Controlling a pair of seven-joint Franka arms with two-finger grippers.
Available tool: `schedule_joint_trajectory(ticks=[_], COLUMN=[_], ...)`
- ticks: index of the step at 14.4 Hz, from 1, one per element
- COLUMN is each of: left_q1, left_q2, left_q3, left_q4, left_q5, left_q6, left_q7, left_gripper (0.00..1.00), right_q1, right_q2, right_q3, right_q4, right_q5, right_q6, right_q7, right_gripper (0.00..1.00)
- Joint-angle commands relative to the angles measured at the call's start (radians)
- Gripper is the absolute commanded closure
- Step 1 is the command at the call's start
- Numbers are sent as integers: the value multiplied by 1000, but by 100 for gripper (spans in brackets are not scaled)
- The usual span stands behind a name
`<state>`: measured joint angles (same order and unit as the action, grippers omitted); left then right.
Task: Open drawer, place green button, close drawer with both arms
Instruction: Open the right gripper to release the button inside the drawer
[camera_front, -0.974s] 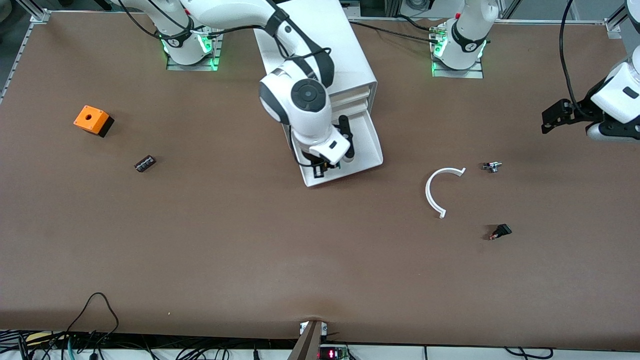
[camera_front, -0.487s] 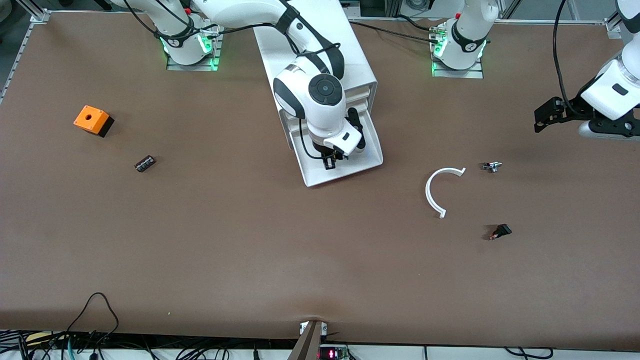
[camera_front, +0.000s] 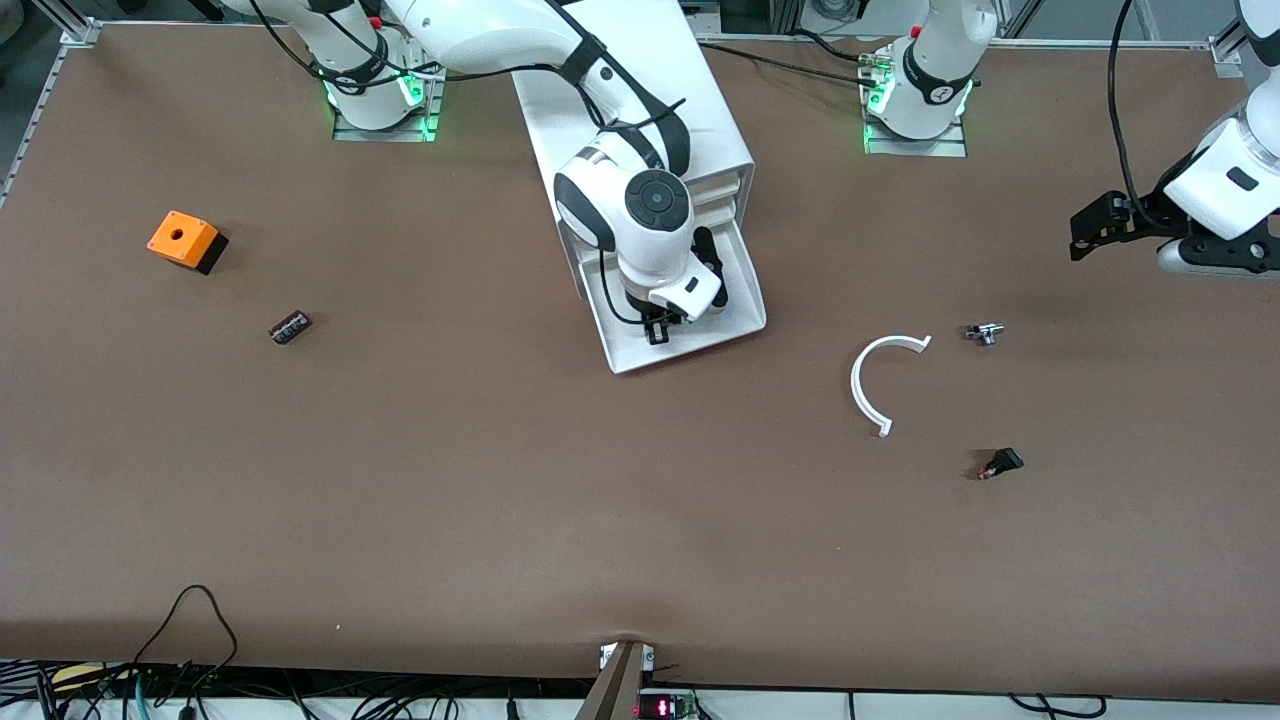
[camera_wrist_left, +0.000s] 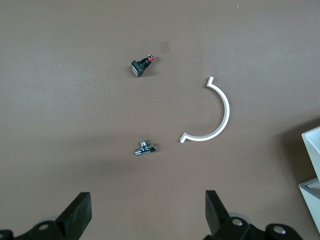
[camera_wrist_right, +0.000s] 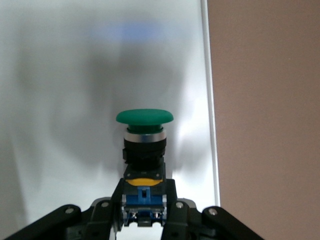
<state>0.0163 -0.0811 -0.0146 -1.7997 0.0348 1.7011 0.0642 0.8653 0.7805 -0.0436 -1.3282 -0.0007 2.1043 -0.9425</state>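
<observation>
The bottom drawer of the white cabinet is pulled open. My right gripper hangs over the open drawer, shut on the button by its blue rear block; the green cap points down at the drawer's white floor. In the front view the button is hidden under the wrist. My left gripper is open and empty, held high over the left arm's end of the table; its two fingers show wide apart in the left wrist view.
A white curved strip, a small metal fitting and a small black part lie toward the left arm's end. An orange box with a hole and a dark ribbed block lie toward the right arm's end.
My right gripper has moved with the button a little sideways and down, still over the drawer's front part. My left arm has shifted slightly and now holds still.
</observation>
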Motion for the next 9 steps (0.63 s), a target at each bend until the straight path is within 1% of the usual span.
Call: schedule_joint_trajectory(ticks=[1, 3, 4, 6, 7, 8, 9], left_q1=[7, 7, 7, 7, 5, 5, 5], left_q2=[9, 9, 9, 7, 7, 7, 9], left_q3=[-2, -2, -4, -4, -5, -4, -4], left_q4=[30, 30, 30, 31, 31, 42, 48], left_q5=[-13, -13, -13, -13, -13, -13, -13], left_q6=[-40, -47, -54, -63, -69, -81, -92], left_q7=[0, 0, 0, -3, -9, -10, -11], left_gripper=[0, 0, 0, 0, 0, 0, 0], right_q1=[4, 4, 6, 12, 14, 14, 14], right_q2=[16, 17, 20, 22, 22, 20, 16], right_q3=[-1, -1, -1, -1, -1, -1, -4], right_q4=[29, 27, 27, 27, 27, 29, 30], right_q5=[4, 4, 4, 4, 4, 4, 4], right_q6=[6, 6, 6, 6, 6, 6, 3], right_q7=[8, 8, 10, 10, 16, 22, 19], right_gripper=[72, 58, 55, 42, 26, 0, 0])
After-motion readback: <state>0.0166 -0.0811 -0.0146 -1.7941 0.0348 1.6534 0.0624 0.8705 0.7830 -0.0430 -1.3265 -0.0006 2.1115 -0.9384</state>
